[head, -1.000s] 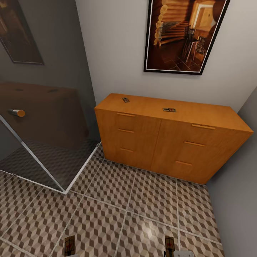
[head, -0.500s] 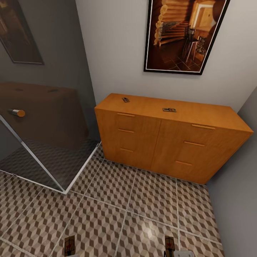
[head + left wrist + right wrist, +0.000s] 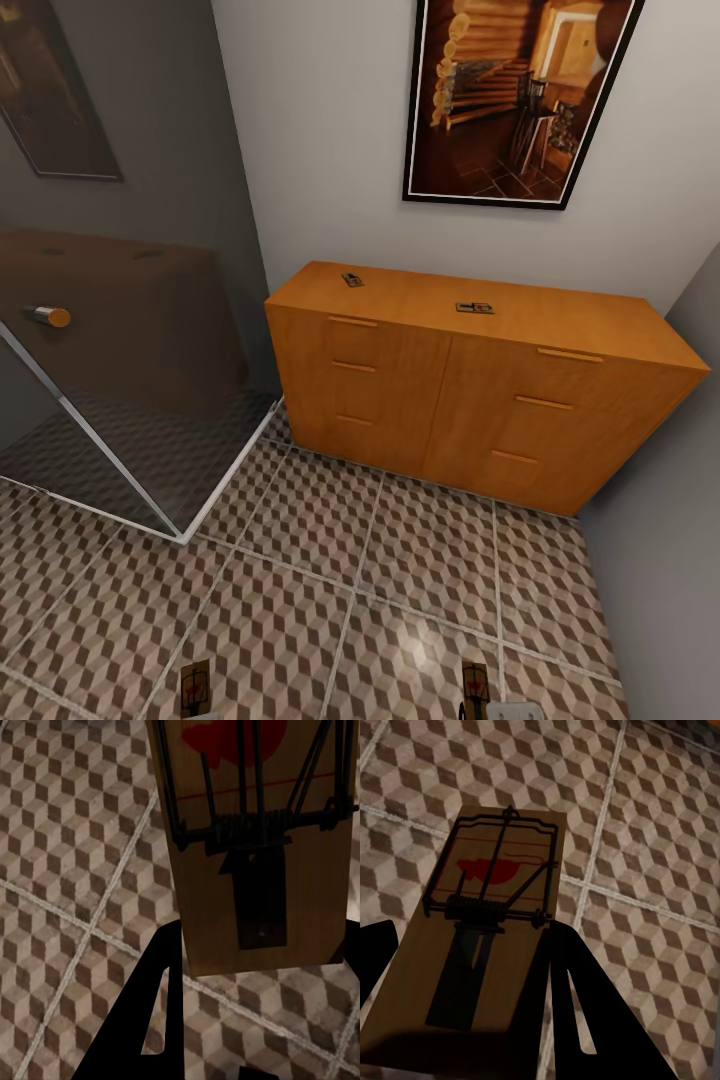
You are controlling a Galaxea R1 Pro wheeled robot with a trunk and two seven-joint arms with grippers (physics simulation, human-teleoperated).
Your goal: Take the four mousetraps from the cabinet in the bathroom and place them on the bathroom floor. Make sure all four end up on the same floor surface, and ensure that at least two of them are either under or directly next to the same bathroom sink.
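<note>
Left pincer point(image 3: 225, 1020): closed on one mousetrap point(image 3: 259, 847), dark fingers point(image 3: 146, 1020) flanking the board's near end. That trap's long axis runs straight out from the pincer; the red spot sits at the far end, the spring coil across the middle. Tiled floor point(image 3: 67, 870) lies beyond it, well apart.

Right pincer point(image 3: 472, 1020): likewise closed on one trap point(image 3: 484, 937), a finger point(image 3: 585, 1012) against the board's long edge. Long axis again runs away from the pincer, red spot on the far half, coil nearer the grip. Patterned floor point(image 3: 660, 832) lies beyond.

Count, head view: four traps.
- Two held traps, one point(image 3: 195, 685) on the left arm's side and one point(image 3: 475, 685) on the right arm's side, both above the floor point(image 3: 350, 560) with long axes pointing toward the cabinet point(image 3: 470, 400).
- Two traps on the cabinet top, well ahead of both pincers: one point(image 3: 351, 279) toward the left end, turned slightly diagonal; one point(image 3: 475, 308) near the middle, long axis along the cabinet's front edge.

One cabinet, with two stacks of three drawers. One framed picture point(image 3: 520, 95) hangs on the wall above it. One glass panel point(image 3: 120, 380) stands ahead of the left pincer, beside the cabinet.
</note>
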